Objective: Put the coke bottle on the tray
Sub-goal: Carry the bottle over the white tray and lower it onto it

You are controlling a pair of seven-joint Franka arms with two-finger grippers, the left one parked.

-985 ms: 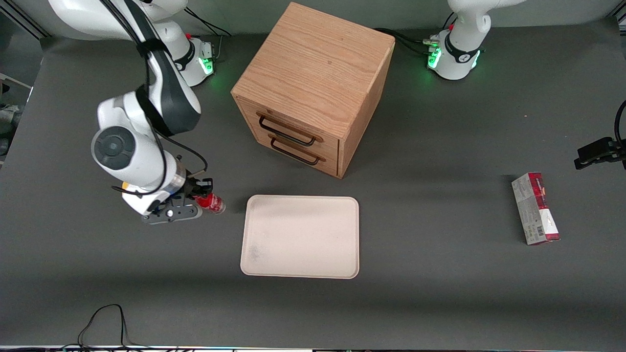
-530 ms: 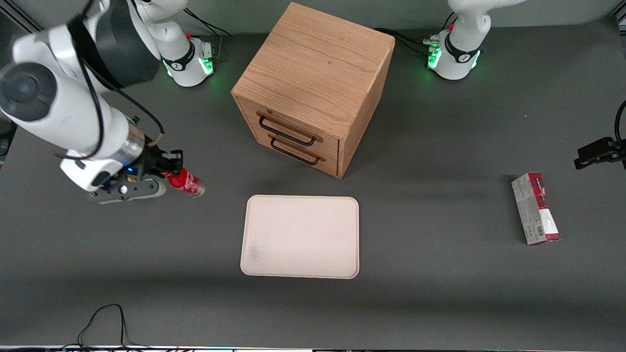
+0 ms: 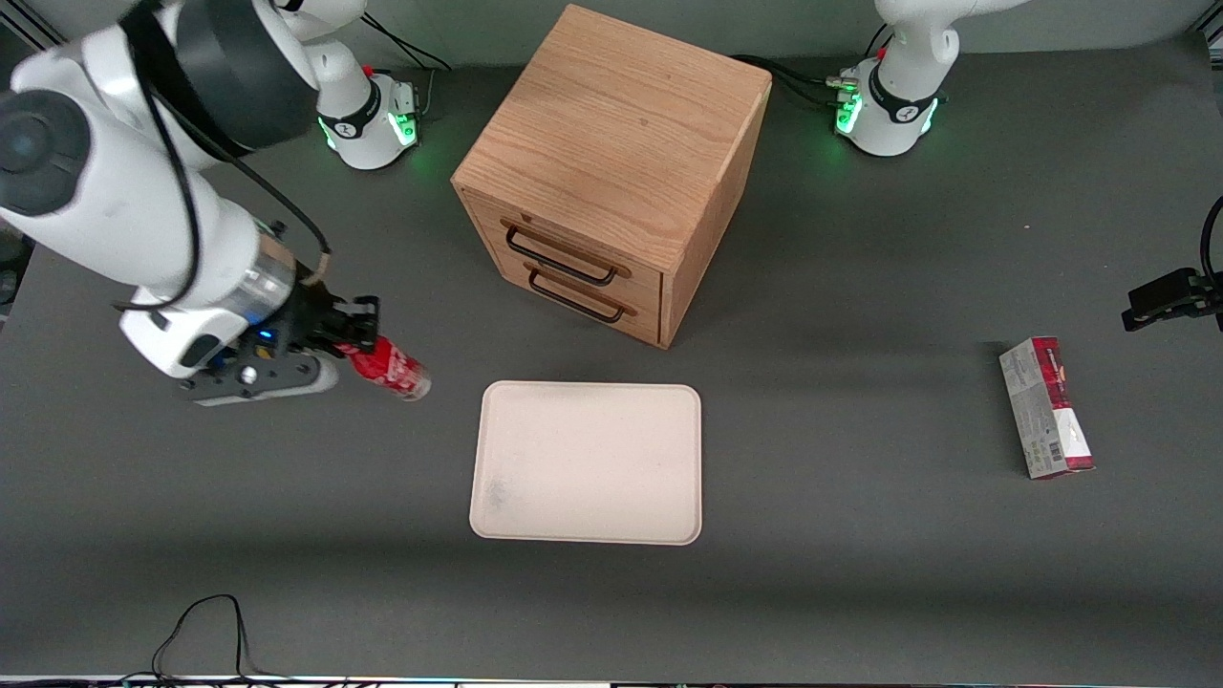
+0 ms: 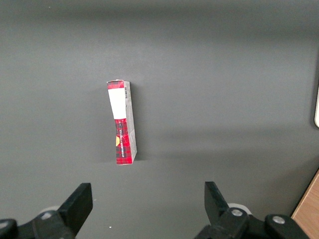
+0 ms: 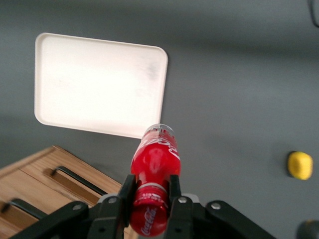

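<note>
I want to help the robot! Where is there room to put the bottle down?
The whole tray is bare. The gripper, shut on the coke bottle, hangs beside it. Table between tray and carton box is open. Tightest near the wooden drawers.

A slim red-and-grey cardboard carton box (image 4: 122, 122) with a white panel at one end lies flat on the dark grey matte table (image 4: 224, 74). Two black gripper fingers (image 4: 77, 204) (the parked arm's own) frame the scene. At the picture's edge, a cream sliver (image 4: 317, 107), possibly a tray's rim, and a light wooden corner (image 4: 308, 209) show.
</note>
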